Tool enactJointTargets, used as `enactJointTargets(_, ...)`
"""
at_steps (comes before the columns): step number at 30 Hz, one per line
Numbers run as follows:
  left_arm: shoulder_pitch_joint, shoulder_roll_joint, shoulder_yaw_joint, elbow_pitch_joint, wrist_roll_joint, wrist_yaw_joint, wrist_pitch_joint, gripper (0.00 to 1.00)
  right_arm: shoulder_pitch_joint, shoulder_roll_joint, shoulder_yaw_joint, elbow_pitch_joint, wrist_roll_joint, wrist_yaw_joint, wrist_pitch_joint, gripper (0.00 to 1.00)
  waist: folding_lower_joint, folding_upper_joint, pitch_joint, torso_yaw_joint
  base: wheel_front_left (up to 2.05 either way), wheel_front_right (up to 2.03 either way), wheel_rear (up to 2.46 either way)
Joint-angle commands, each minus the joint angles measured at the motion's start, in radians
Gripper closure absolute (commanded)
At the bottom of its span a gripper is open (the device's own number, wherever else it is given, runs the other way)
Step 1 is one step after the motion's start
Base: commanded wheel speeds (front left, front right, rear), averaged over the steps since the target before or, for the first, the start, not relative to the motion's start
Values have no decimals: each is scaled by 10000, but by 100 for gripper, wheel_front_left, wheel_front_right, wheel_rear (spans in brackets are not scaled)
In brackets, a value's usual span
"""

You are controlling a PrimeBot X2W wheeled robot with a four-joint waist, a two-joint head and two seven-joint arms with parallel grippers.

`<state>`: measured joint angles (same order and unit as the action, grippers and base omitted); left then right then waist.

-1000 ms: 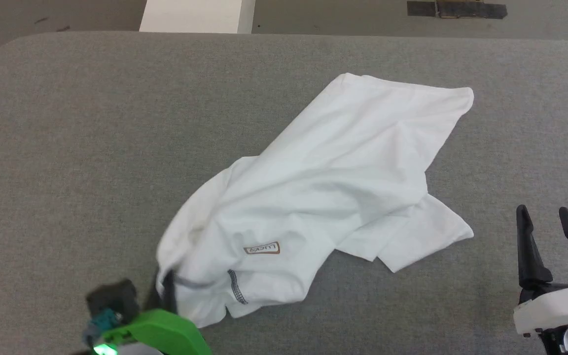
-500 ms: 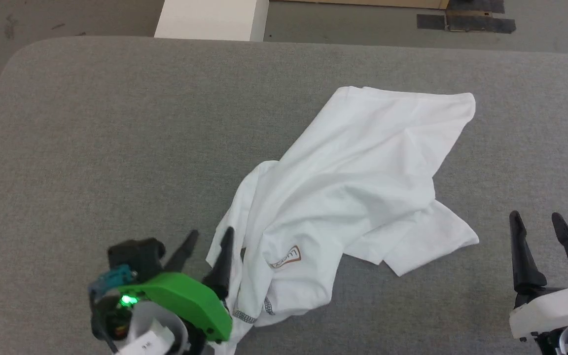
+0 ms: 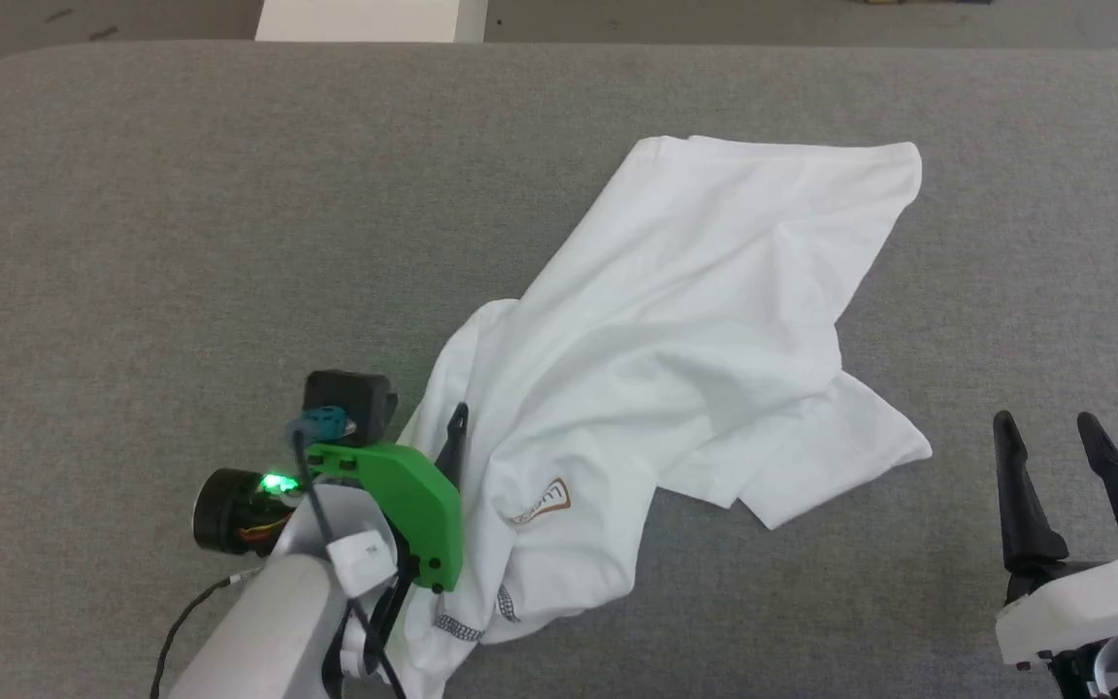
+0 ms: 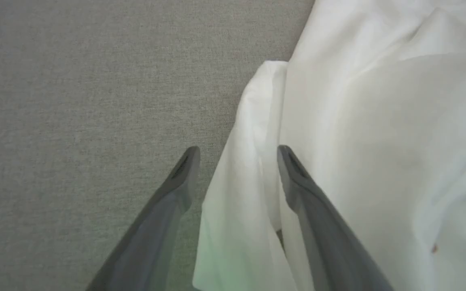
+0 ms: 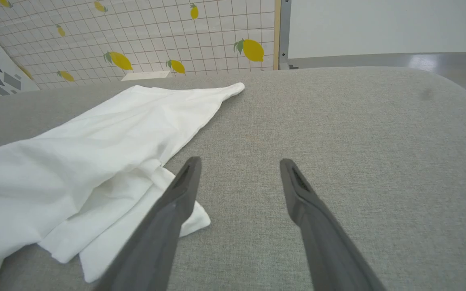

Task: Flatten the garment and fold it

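Observation:
The garment (image 3: pixel 695 320), a white shirt, lies crumpled on the grey table (image 3: pixel 180 243), running from the far right to the near middle. Its brown-bordered logo patch (image 3: pixel 540 500) and grey stitching (image 3: pixel 457 629) show at the near end. My left gripper (image 3: pixel 443 432) hovers open over the garment's left edge. In the left wrist view a fold of the garment (image 4: pixel 378 141) lies under and between the spread fingers of the left gripper (image 4: pixel 237 151). My right gripper (image 3: pixel 1046 427) stands open at the near right, apart from the cloth. The right wrist view shows the right gripper (image 5: pixel 240 161) beside the garment (image 5: pixel 95 149).
A white block (image 3: pixel 365 19) stands on the floor beyond the table's far edge. Behind the table, a tiled wall with lemon prints (image 5: pixel 136 36) appears in the right wrist view. Bare grey tabletop stretches left of the shirt and around the right gripper.
My left gripper has opened and let go of the shirt's near end, then moved farther over its left edge. The released cloth has slumped to the right. The camera shifted slightly.

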<state>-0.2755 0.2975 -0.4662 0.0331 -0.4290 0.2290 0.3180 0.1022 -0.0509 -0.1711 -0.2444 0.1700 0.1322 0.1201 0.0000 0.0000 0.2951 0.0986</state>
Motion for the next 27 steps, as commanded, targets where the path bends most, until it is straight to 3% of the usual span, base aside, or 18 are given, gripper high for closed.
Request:
enactJointTargets(1, -288, 8, -81, 368, 147, -100, 121, 0, -148, 7, 9, -57, -85, -15, 20, 0, 0, 0, 96, -87, 0, 0, 0)
enactJointTargets(2, -372, -27, -117, 608, 134, -130, 175, 16, -159, 7, 11, -59, -85, -15, 23, 0, 0, 0, 114, -99, 0, 0, 0)
enactJointTargets(4, -549, -85, -150, 1105, 115, -188, 181, 100, -188, 7, 15, -59, -82, -15, 29, 0, 0, 0, 151, -123, 0, 0, 0)
enactJointTargets(8, -848, -174, -102, 1704, 34, -382, -210, 100, -247, 7, 22, -10, -45, -15, 13, 0, 0, 0, 138, -146, 0, 0, 0)
enactJointTargets(13, -1061, -374, 734, 1104, -368, -150, -1395, 100, -214, 7, -84, 78, 8, -15, -45, 0, 0, 0, -56, 0, 0, 0, 0)
enactJointTargets(14, -1089, -256, 1444, 108, -484, 253, -1959, 100, -168, 7, -97, 121, 30, -15, -78, 0, 0, 0, -185, 135, 0, 0, 0)
enactJointTargets(20, -563, 195, 3205, -1984, -713, 1310, -2616, 100, -155, 7, -94, 116, 64, -15, -96, 0, 0, 0, -194, 312, 0, 0, 0)
enactJointTargets(27, 777, 240, 5399, -2256, -1216, 2268, -3669, 100, -217, 7, -88, 41, 12, -15, -59, 0, 0, 0, 76, 363, 0, 0, 0)
